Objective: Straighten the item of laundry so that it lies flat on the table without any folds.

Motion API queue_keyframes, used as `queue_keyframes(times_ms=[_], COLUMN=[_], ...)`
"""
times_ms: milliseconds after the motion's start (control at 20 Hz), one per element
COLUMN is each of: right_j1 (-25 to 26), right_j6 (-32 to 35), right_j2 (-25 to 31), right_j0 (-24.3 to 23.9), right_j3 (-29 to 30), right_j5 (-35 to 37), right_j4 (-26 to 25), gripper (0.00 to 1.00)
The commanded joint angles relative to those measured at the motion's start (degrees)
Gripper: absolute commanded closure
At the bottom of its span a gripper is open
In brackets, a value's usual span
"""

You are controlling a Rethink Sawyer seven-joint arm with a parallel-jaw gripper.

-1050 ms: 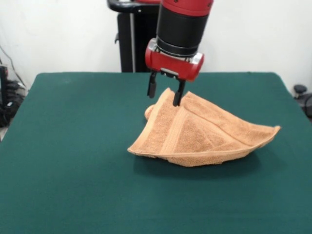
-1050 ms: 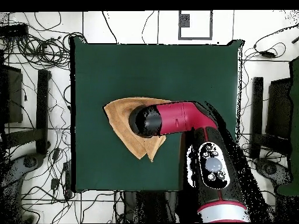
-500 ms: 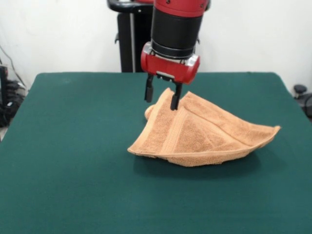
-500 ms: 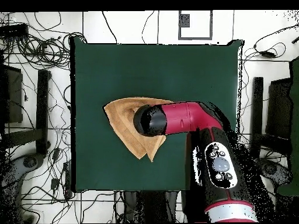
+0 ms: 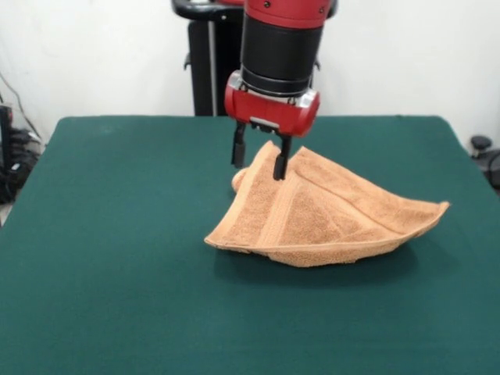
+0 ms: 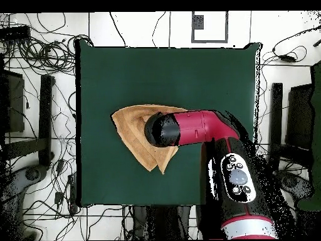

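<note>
Directly beneath the jaws, on the green table [image 5: 101,258], lies the towel [image 5: 328,223], folded over on itself into a rough triangular wedge rather than spread out. The gripper [image 5: 259,160] hangs with its jaws apart and nothing between them; one finger stands in front of the towel's raised peak, the other just beside it, and whether either touches the cloth cannot be told. Progress: judged low. The towel [image 6: 135,135] is doubled, its near edge shows stacked layers with a gap under the upper one, and a woven border band runs diagonally down the upper face, so no unfolding is done; what remains is to take an upper corner or edge, draw it off the lower layer and lay the whole flat. Orientation: in the front view the long axis runs from the peak under the jaws down and away to a pointed corner far to the jaws' side, with a blunter corner nearer the camera. Overhead, the arm covers part of the cloth.
</note>
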Motion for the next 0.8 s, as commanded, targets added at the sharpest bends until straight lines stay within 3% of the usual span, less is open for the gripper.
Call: queue_keyframes(times_ms=[50, 800], right_j1=[4.46, 5.46], right_j6=[-6.94, -6.86], right_j2=[6.46, 5.92], right_j0=[0.39, 0.67], right_j3=[6.41, 6.59], right_j5=[-5.15, -7.65], right_j4=[-3.51, -4.09], gripper=[0.0, 0.0])
